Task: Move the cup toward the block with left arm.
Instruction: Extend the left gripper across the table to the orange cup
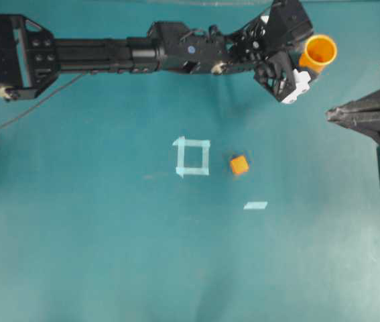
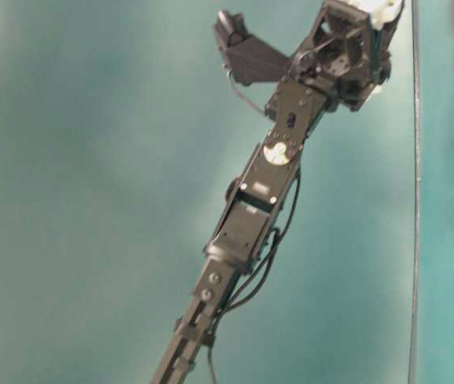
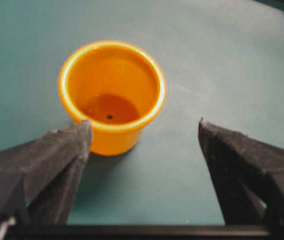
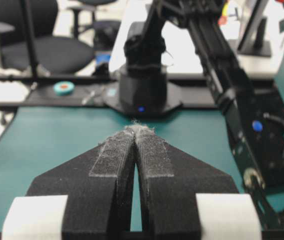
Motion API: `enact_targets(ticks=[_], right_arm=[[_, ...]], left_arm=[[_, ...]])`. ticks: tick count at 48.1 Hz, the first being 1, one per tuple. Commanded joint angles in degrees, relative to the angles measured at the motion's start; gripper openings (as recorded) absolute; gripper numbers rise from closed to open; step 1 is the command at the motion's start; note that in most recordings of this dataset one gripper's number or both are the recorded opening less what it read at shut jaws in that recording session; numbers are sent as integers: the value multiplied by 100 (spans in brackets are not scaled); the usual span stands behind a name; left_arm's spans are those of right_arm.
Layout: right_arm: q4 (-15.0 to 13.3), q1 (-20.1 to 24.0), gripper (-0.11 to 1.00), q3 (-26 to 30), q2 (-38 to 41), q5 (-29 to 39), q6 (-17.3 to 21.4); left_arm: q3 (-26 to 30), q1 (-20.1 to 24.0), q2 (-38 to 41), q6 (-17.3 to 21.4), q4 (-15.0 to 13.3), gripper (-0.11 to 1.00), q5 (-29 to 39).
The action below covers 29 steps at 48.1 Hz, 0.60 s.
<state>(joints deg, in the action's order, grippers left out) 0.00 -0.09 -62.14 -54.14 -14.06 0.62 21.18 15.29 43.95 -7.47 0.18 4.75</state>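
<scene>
The cup (image 1: pixel 319 54) stood upright on the teal bench (image 1: pixel 109 255), near its far edge and toward the right in the overhead view. The left arm (image 1: pixel 129 52) stretched across the top of that view from the left, and its left gripper (image 1: pixel 295 59) was released, jaws spread wide, just beside the cup on the cup's left. In the left wrist view the cup (image 3: pixel 111 95) sat ahead of the two dark fingers (image 3: pixel 51 160), nearer the left one, whose tip overlapped the cup's rim in the picture; whether it touched could not be told. The cup was not yet between the fingers.

The block (image 1: pixel 239 164) lay near the middle of the bench, well apart from the cup, just beside a pale tape square (image 1: pixel 192 157), with a short tape strip (image 1: pixel 255 205) near it.

The right gripper (image 1: pixel 340 114) was held high above the right edge of the bench, clenched, its two pads (image 4: pixel 112 157) pressed together on nothing.
</scene>
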Motion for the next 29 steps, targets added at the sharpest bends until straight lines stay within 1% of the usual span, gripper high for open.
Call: enact_targets(ticks=[1,8,22,29], right_arm=[[0,9,0,202,-9,-26,0],[0,0,0,211,-18,-26,0],[0,0,0,211,-26,-26,-9],[-9,0,0,211,-18,-26,-18]], left_arm=[[290,9,-70,0,35,82,88],[475,35,88,9,35,82,141],[659,149,281,0,44,82,185],[896,132,439,0,44,82,193]])
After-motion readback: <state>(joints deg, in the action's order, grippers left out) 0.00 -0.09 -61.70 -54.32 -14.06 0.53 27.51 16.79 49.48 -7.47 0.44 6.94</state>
